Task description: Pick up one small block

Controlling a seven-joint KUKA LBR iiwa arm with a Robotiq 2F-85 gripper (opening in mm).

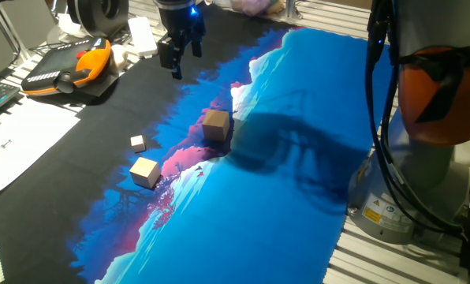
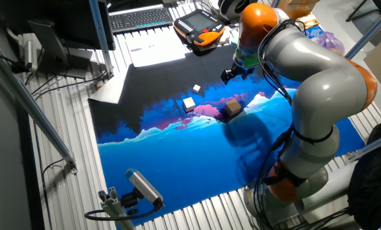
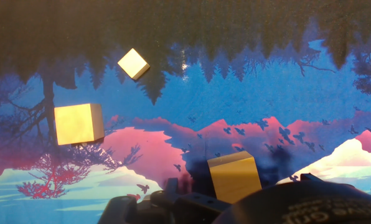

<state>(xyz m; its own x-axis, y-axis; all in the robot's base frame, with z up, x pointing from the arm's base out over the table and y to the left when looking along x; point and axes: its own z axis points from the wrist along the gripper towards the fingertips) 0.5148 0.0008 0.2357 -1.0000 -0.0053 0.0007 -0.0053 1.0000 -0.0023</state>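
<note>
The gripper (image 1: 177,57), fingers spread and empty, hangs high above the brown block, well apart from the small block (image 1: 144,171) near the mat's (image 1: 298,173) left edge.

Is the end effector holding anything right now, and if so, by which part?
Nothing is held. The end effector hangs above the mat, apart from all three blocks, including the small block.

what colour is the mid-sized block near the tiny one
Pale tan, plain wood; the small block shows best in the hand view, lying on the mat's dark tree print.
</note>
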